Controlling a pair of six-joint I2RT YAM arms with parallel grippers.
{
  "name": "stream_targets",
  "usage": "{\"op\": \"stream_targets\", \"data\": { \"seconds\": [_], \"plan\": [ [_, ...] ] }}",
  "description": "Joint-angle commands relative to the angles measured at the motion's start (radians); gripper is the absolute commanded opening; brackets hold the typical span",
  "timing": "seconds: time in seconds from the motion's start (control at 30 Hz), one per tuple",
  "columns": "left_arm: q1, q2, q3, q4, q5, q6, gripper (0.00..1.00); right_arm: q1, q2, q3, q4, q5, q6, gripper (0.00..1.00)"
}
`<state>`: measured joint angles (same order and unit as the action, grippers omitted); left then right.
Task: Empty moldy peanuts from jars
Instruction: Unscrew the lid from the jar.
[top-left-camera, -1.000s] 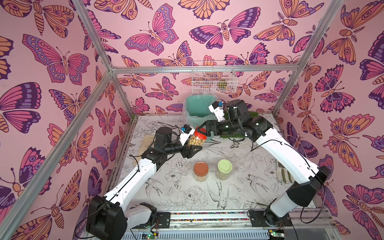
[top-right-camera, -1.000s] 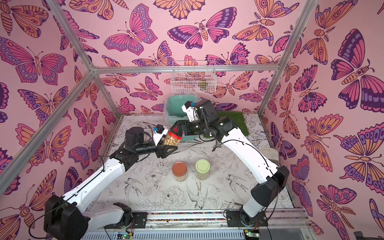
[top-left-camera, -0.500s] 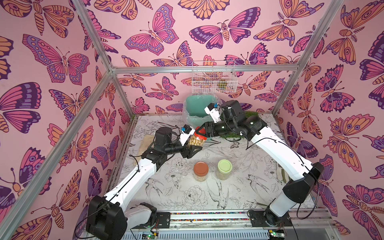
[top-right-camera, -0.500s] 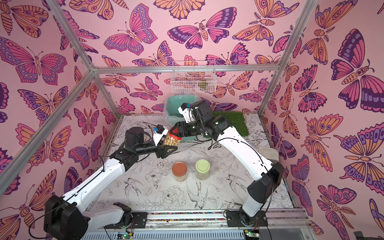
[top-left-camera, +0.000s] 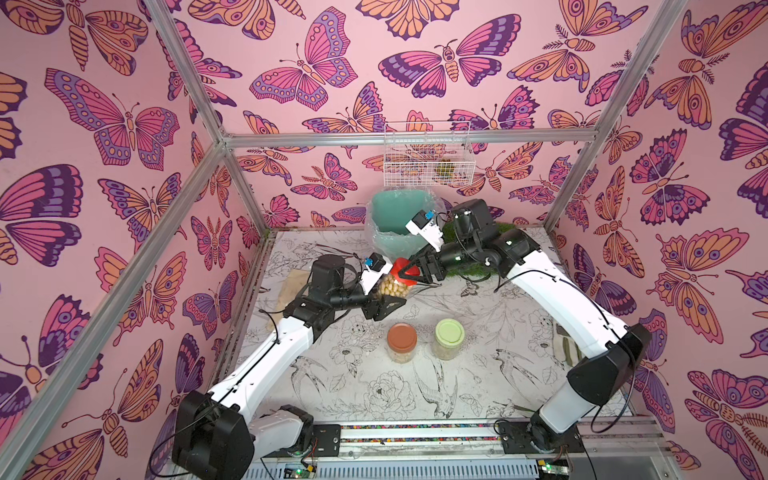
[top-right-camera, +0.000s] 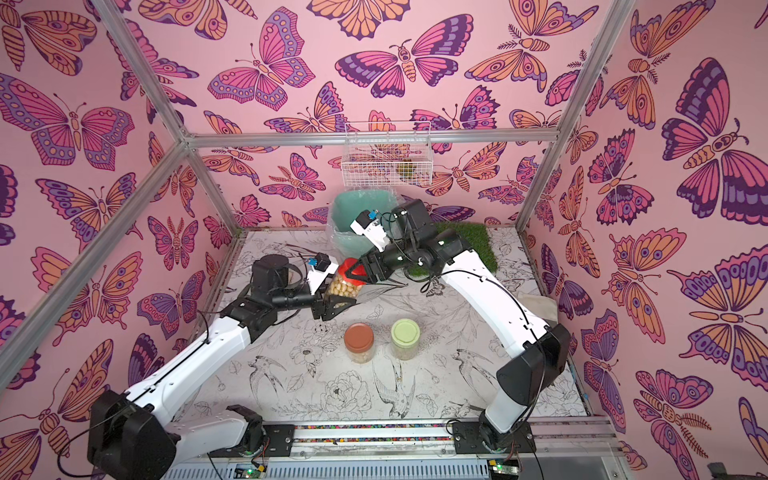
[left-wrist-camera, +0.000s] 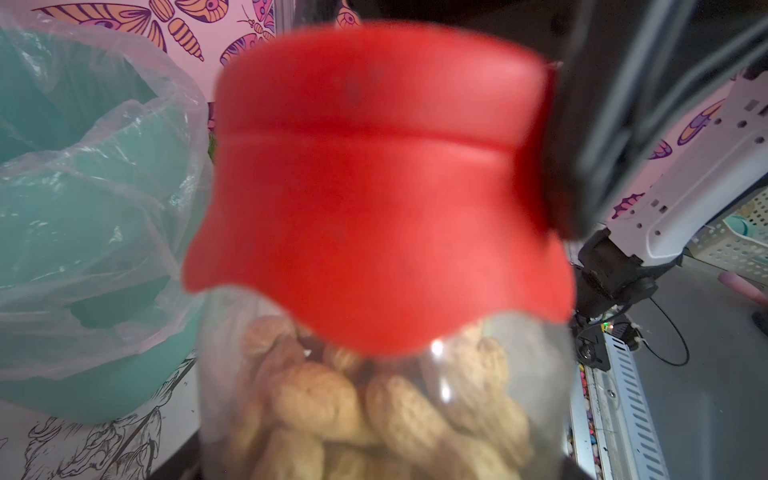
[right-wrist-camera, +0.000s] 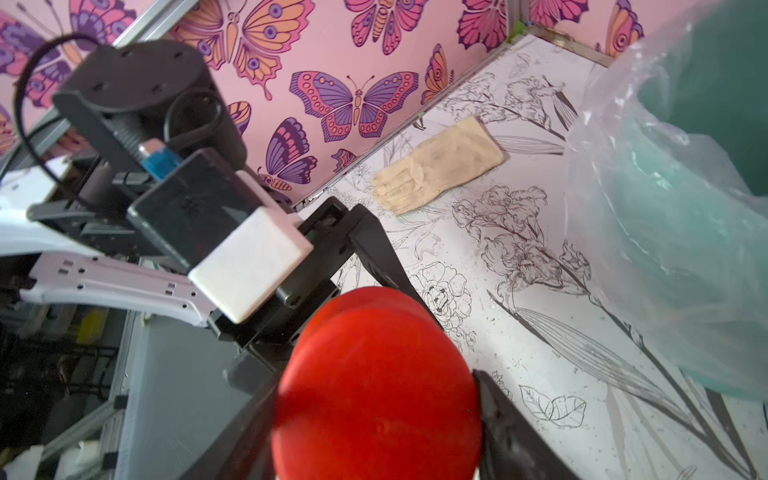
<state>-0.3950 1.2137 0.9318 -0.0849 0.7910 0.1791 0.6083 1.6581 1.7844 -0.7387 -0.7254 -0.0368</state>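
left claw (top-right-camera: 334, 297) and right claw (top-right-camera: 360, 275) both on the red-lidded jar (top-left-camera: 390, 289), held off the counter (top-left-camera: 374, 399)
the left claw was clamped tight on the jar's clear body, which was tilted with its lid end toward the right arm, just in front of the teal bin (top-left-camera: 390, 216) and its clear liner. the right claw was closed round the red lid (right-wrist-camera: 376, 390), a black finger against each side of it. the lid was on the jar, and the moldy peanuts (left-wrist-camera: 374, 415) were packed inside right up to it. the brown-lidded jar (top-left-camera: 402, 343) and the green-lidded jar (top-left-camera: 449, 338) stood upright side by side on the counter, nearer the robot's base, both capped and well apart from either claw. a beige glove (right-wrist-camera: 436, 166) lay flat on the counter by the left wall
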Motion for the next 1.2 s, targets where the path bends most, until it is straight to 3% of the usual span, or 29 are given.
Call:
{"op": "stream_targets", "data": {
  "seconds": [0.0,0.1,0.2,0.23,0.3,0.43,0.63,0.93,1.17],
  "plan": [
    [0.008,-0.005,0.016,-0.009,0.013,-0.03,0.0,-0.003,-0.04,-0.02,-0.052,-0.06,-0.274,0.27],
    [0.008,-0.003,0.018,-0.01,0.022,-0.031,0.0,-0.009,-0.03,-0.01,-0.077,-0.054,-0.345,0.32],
    [0.008,-0.008,0.014,-0.011,0.024,-0.032,0.0,-0.009,-0.012,0.015,-0.101,-0.053,-0.362,0.45],
    [0.008,-0.011,0.012,-0.011,0.022,-0.031,0.0,-0.009,-0.005,0.027,-0.109,-0.055,-0.356,0.52],
    [0.008,-0.014,0.008,-0.011,0.019,-0.032,0.0,-0.008,0.012,0.053,-0.126,-0.071,-0.336,0.76],
    [0.008,-0.019,0.005,-0.013,0.016,-0.032,0.0,-0.008,0.036,0.089,-0.114,-0.079,-0.237,0.97],
    [0.008,-0.026,-0.003,-0.01,0.001,-0.023,0.0,-0.008,0.027,0.109,-0.049,-0.003,-0.006,0.99],
    [0.008,-0.028,-0.008,-0.011,-0.019,-0.012,0.0,-0.009,-0.077,-0.011,0.093,0.244,0.472,0.99],
    [0.008,-0.029,-0.014,-0.009,-0.026,-0.01,0.0,0.033,-0.074,-0.009,0.051,0.283,0.578,0.99]
  ]
}}
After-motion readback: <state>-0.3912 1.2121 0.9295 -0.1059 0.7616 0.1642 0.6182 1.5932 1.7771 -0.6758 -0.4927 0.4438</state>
